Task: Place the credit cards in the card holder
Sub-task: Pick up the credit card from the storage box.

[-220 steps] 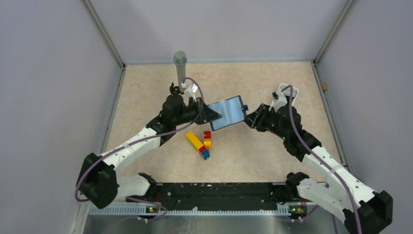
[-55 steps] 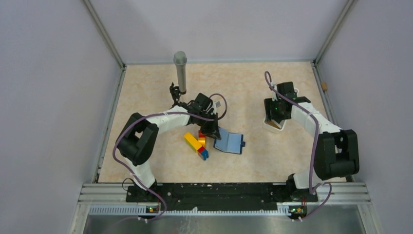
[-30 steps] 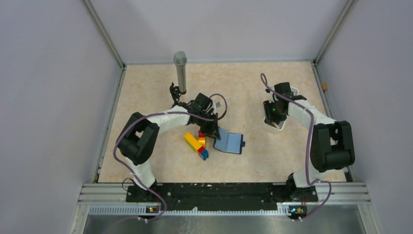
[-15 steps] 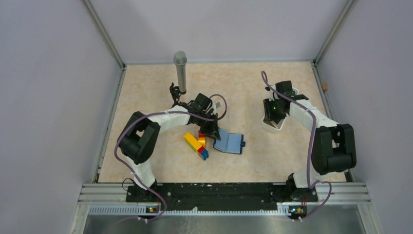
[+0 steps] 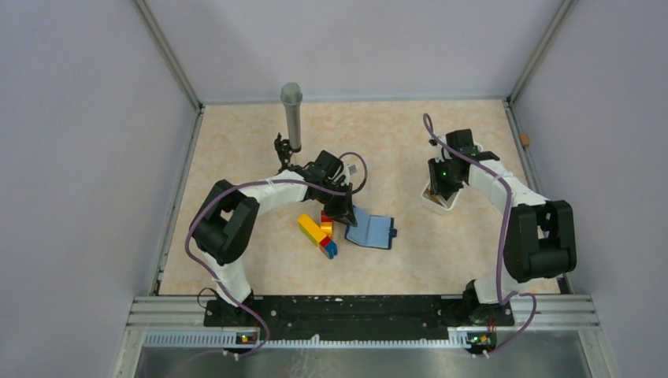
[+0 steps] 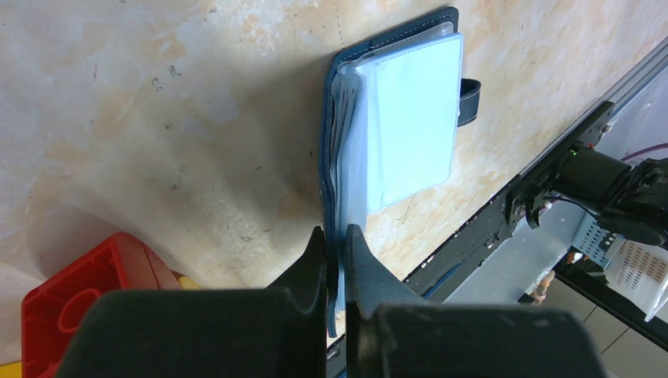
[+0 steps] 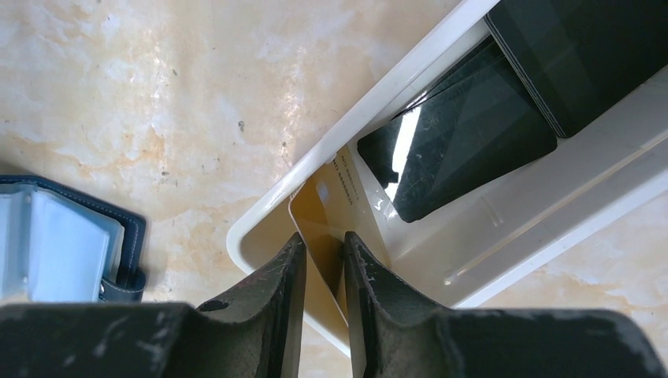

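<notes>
Both arms work the marbled counter (image 5: 394, 142). The left arm folds at the elbow and reaches toward the middle, where the left gripper (image 6: 335, 236) is clamped tight on the near edge of the open navy card holder (image 6: 394, 118). The holder lies flat just beside a cluster of toy bricks (image 5: 321, 232), pale plastic sleeves up and its strap tab (image 6: 470, 102) sticking out at the side.

The right arm doubles back from its raised elbow and points the right gripper (image 7: 324, 244) down over the near end of a white tray (image 7: 394, 87). Its jaws stand narrow on either side of a yellow-gold credit card (image 7: 327, 209) that leans up out of the tray. They do not pinch it yet. Dark glossy cards (image 7: 465, 134) lie deeper in the tray.

From above, the right wrist hides most of the tray and most of its cards. The left fingers (image 6: 311, 260) cover the holder's near end. Fine print on the gold card is too small to read.
</notes>
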